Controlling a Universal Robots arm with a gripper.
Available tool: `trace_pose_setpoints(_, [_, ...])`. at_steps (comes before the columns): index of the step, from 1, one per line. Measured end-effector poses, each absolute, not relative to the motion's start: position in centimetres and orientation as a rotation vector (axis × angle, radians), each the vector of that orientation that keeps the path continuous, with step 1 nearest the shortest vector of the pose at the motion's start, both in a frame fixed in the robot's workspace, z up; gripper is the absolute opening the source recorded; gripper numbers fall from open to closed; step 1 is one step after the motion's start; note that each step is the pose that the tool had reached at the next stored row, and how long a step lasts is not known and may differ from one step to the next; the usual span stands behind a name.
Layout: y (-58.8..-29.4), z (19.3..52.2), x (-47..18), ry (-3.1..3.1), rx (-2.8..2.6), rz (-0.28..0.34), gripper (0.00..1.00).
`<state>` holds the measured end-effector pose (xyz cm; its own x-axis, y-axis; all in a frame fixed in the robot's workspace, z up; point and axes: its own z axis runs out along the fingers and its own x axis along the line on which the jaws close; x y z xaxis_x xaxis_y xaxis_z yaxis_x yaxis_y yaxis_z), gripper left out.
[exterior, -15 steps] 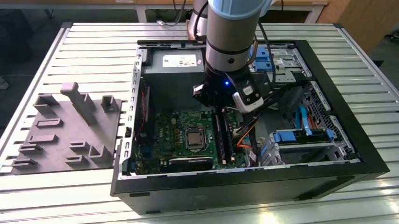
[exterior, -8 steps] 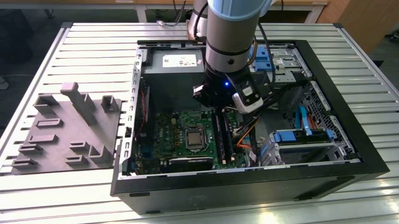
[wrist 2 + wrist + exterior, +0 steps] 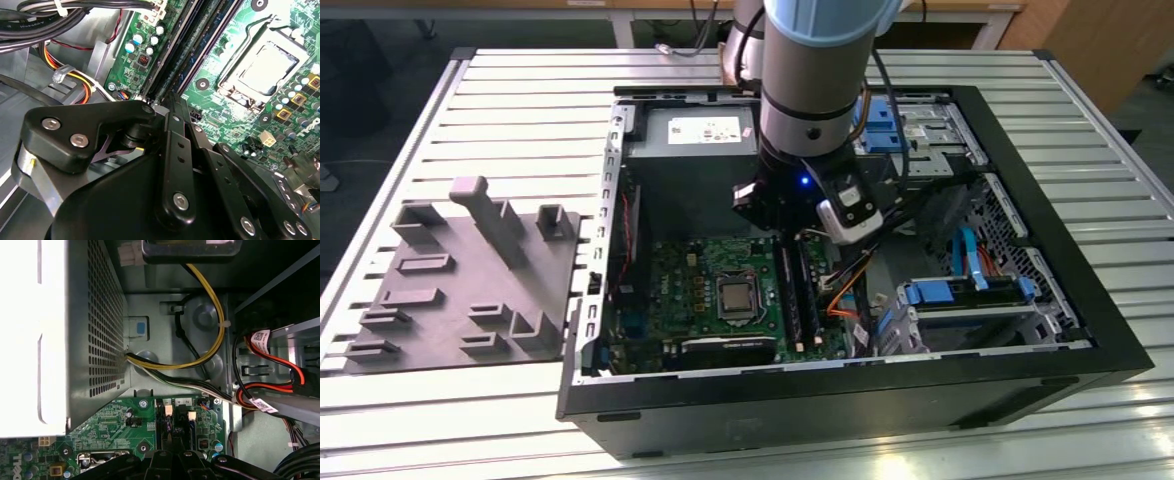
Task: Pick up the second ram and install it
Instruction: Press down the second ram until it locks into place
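My gripper reaches down into the open computer case, over the end of the memory slots nearest the power supply. Its black fingers meet at the tips, shut, with nothing visibly gripped between them. The second ram is a dark, thin stick lying along a slot on the green motherboard, running away from the fingertips. In the exterior view it is a long dark strip beside another like it. I cannot tell whether the tips touch its end. In the first wrist view my gripper sits just short of the white slot latches.
The grey holder tray lies on the slatted table at the exterior view's left. The processor socket sits beside the slots. Yellow and black cables and red cables hang close to the wrist. The power supply and blue drive brackets flank the arm.
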<state>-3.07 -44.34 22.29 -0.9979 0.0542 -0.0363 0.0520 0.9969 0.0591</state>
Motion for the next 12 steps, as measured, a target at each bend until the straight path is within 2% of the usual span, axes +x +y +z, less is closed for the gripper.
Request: trace_pose_setpoints(12, [-44.34, 22.08, -3.07, 3.101, 0.082, 0.09, 0.11])
